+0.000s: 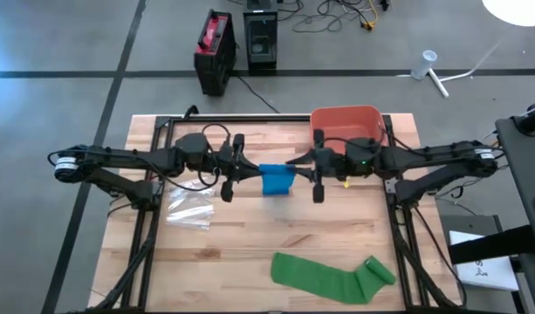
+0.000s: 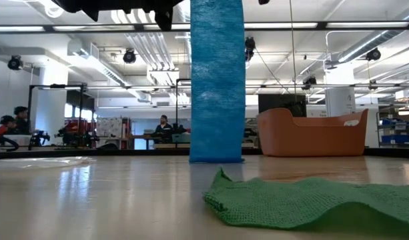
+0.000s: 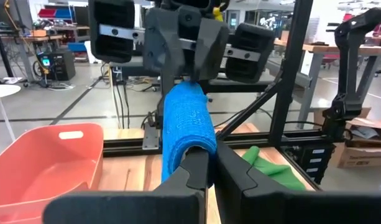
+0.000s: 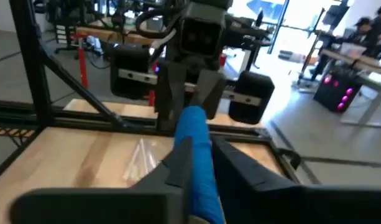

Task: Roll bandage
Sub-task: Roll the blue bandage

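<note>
Beyond the wooden bench (image 1: 250, 262) stretches a workshop floor with a black-and-red case (image 1: 213, 51) and cables. Both arms reach in from the sides and meet above the middle of the bench, with the blue bandage (image 1: 276, 180) between them. Its rolled top runs crosswise from one arm to the other, and from the low view a flat strip hangs straight down, its bottom edge reaching the bench or nearly so. The left tool (image 3: 209, 163) is clamped shut on one end of the blue bandage. The right tool (image 4: 197, 152) is closing on the other end, its fingers still slightly apart. A green bandage (image 1: 332, 277) lies flat near the front edge, partly unrolled, lengthwise along that edge. An orange bin (image 1: 347, 124) sits at the far side behind the right arm, and a clear plastic wrapper (image 1: 190, 210) lies under the left arm.
</note>
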`<state>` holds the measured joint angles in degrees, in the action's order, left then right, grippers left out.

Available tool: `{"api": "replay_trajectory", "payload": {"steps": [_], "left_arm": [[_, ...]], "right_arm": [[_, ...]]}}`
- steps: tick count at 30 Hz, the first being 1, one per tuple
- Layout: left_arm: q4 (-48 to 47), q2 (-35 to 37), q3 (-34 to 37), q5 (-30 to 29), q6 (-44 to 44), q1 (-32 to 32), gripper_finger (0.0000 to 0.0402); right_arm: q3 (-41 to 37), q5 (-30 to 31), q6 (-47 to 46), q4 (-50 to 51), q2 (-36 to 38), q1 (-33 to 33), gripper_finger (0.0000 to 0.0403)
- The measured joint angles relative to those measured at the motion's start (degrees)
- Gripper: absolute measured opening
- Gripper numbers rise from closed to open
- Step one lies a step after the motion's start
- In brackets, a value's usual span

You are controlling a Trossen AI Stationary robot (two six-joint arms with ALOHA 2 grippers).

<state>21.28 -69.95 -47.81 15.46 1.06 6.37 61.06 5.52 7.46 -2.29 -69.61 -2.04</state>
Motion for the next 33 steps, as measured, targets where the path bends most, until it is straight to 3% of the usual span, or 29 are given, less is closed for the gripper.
{"api": "replay_trajectory", "payload": {"steps": [3,16,23,27,33], "left_arm": [[-0.13,0.02,0.00,-0.06,0.04,0.00,0.0000],[-0.76,-0.04,0.13,2.41,-0.34,-2.44,0.0000],[-1.78,0.20,-0.10,3.50,-0.51,-2.96,0.0000],[-3.20,0.33,-0.04,0.33,-0.44,-3.03,0.0000],[-3.63,0.24,-0.02,-1.26,-0.38,-3.00,0.0000]], "right_arm": [[2.16,0.05,-0.43,4.26,-1.64,0.04,0.0006],[9.45,-0.18,1.42,19.08,-7.29,-0.07,0.0002],[12.63,4.76,2.30,28.63,-4.39,-0.53,0.0002],[13.63,5.87,2.78,26.59,-1.72,-2.24,0.0002],[13.59,-0.26,3.04,22.04,-3.05,-3.95,0.0002]]}}
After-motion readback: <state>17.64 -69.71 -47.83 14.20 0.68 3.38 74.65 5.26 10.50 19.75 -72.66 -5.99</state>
